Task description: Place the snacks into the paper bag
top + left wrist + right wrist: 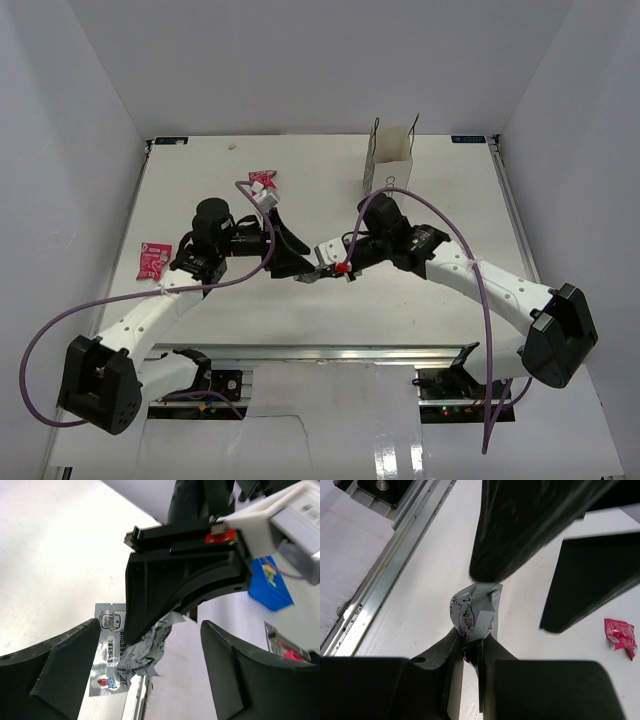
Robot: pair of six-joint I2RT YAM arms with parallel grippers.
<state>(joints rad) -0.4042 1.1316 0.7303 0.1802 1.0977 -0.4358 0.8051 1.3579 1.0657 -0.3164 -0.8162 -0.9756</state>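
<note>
Pinches the crumpled silver snack tight between the right fingers, above the middle of the tabletop and well apart from the bag, with the left fingers spread wide either side, apparently passing it to the side nearer the bag, arms bent inward, tip to tip.

The paper bag stands on the table, toward its back edge. One snack lies left of the bag. A second snack lies much farther left and nearer the front. In front of the bag and to its left, a crumpled snack sits in the right gripper, between the spread fingers of the left gripper.
</note>
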